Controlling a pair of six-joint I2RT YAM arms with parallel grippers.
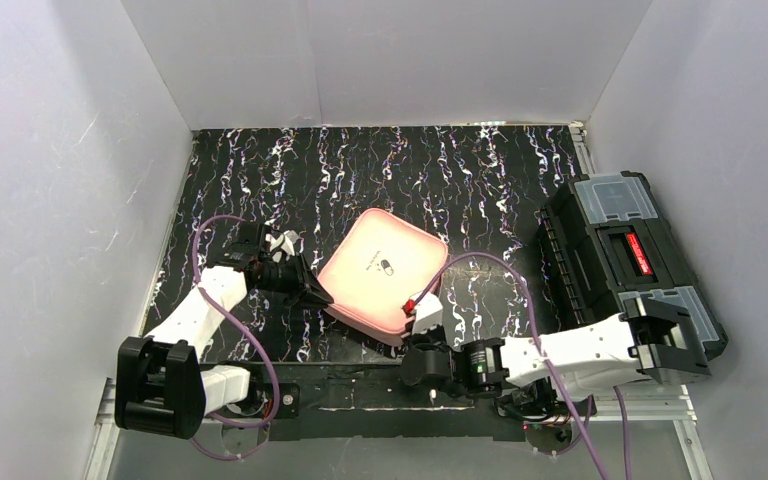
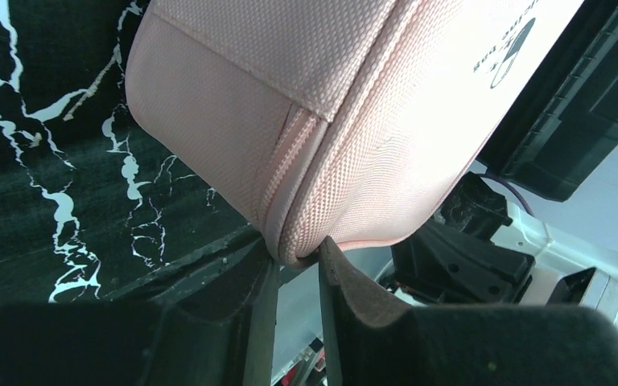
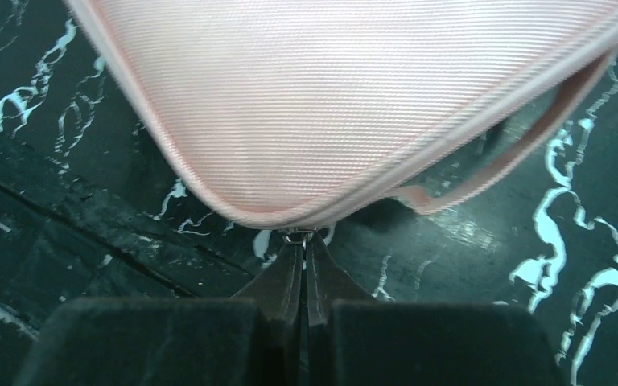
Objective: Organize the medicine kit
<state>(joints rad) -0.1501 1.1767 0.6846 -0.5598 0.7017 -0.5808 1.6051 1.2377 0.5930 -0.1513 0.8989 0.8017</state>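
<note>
The pink medicine kit [image 1: 385, 270] lies closed in the middle of the black marbled table, pill logo up. My left gripper [image 1: 320, 296] is at its left corner, and in the left wrist view [image 2: 296, 261] its jaws pinch the kit's rounded zip edge [image 2: 290, 233]. My right gripper [image 1: 422, 312] is at the kit's near corner. In the right wrist view [image 3: 304, 245] its jaws are pressed together on the small metal zipper pull [image 3: 298, 236] under the pink kit [image 3: 330, 104]. A loose pink strap [image 3: 499, 165] hangs beside it.
A black toolbox [image 1: 625, 255] with clear compartments stands closed at the right edge of the table. White walls enclose the table on three sides. The right arm's body [image 2: 523, 249] shows behind the kit in the left wrist view.
</note>
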